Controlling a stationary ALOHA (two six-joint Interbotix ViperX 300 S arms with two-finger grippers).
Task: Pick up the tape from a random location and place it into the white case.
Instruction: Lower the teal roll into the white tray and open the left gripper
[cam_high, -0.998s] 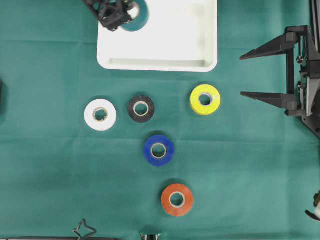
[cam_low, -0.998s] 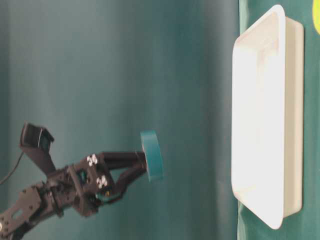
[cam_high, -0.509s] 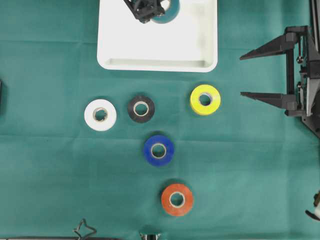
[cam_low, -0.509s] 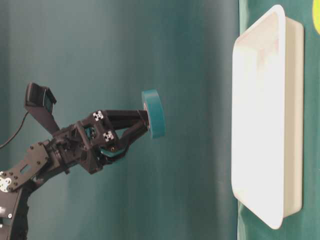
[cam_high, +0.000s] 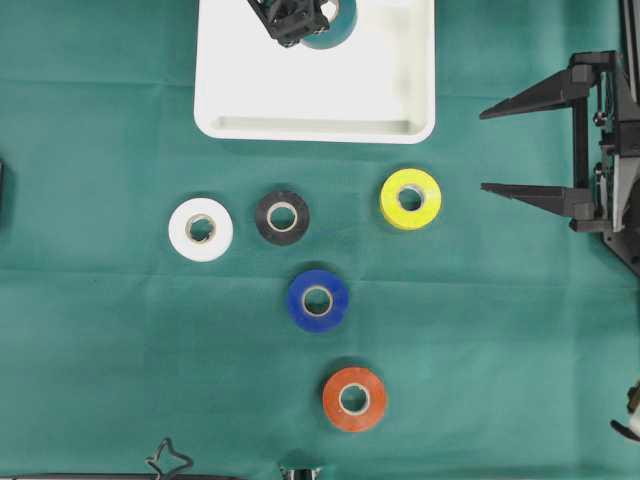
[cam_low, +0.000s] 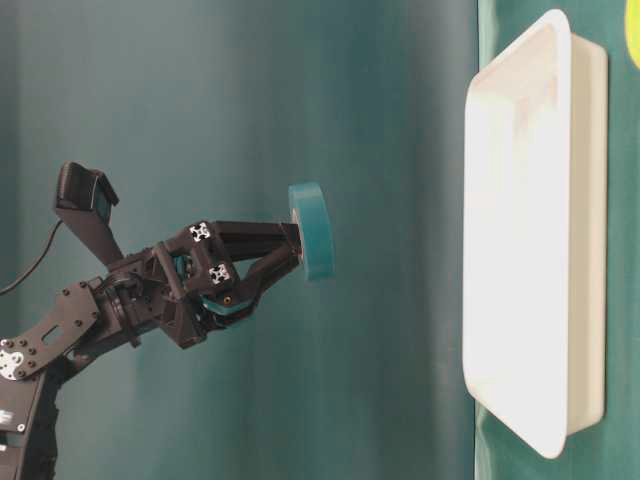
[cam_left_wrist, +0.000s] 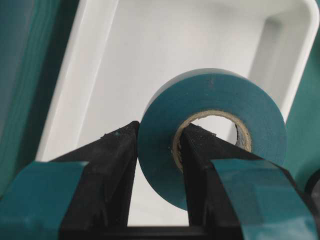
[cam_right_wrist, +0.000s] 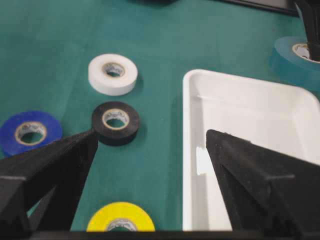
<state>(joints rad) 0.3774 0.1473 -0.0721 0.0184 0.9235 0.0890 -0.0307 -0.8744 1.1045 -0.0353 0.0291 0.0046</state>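
With the left gripper clamped on the teal tape above the white case, lower it before releasing, toward the case's 12 o'clock end.

left end effector clamped, right end effector agape

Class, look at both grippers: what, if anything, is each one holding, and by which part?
The left gripper holds the teal tape roll by its ring wall, one finger through the core and one on the outer face, above the white case. The right gripper is open and empty.
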